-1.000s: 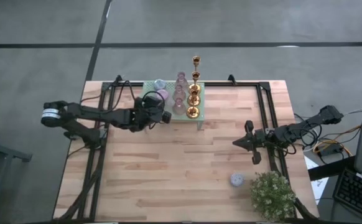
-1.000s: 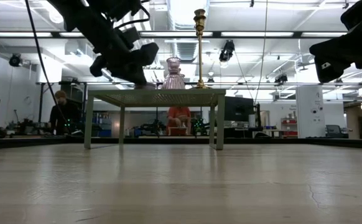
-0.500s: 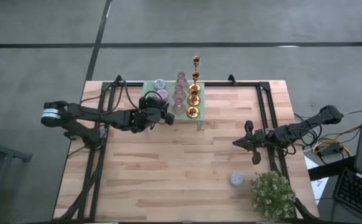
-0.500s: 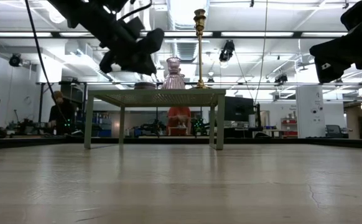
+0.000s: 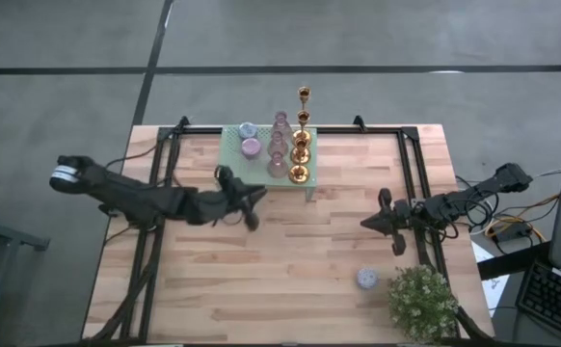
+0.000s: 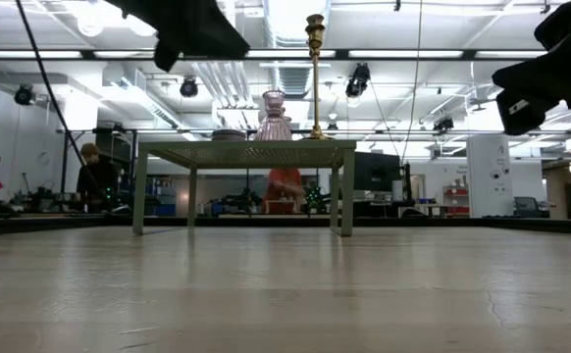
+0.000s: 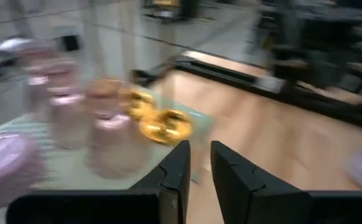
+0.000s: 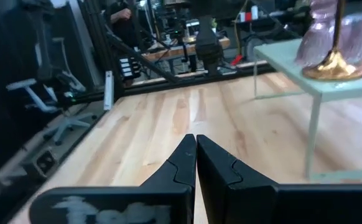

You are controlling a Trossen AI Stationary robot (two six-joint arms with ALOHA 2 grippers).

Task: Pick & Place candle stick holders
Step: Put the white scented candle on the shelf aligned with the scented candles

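High view: my left gripper (image 5: 250,206) hung over bare wood just off the near-left corner of the mint-green rack (image 5: 230,154), arm stretched in from the table's left edge. It carried nothing. The candle stick holders sat on the rack in rows: gold ones (image 5: 300,152) along the right side, pink glass ones (image 5: 279,145) in the middle, and squat pastel ones (image 5: 250,146) on the left. Grouping by type looked deliberate, judging by the neat lines. One lone pastel holder (image 5: 366,279) lay on the table near the potted plant (image 5: 421,301), well apart from the rack, so I judged it the piece left to place. My right gripper (image 5: 388,223) waited near the table's right side, between rack and plant.

Low view: the rack's top (image 6: 246,147) stood raised on legs, with a tall gold stick (image 6: 316,74) and a pink glass holder (image 6: 273,116) showing above it. My left arm sat high at upper left, clear of the rack.

Left wrist view: my fingers (image 7: 180,168) stood a narrow gap apart, nothing between them. Blurred pink glass and gold bases sat beyond on the rack.

Right wrist view: my fingertips (image 8: 190,160) were pressed together, empty, aimed across bare wood with the rack's corner and a gold base (image 8: 333,64) off to the side.
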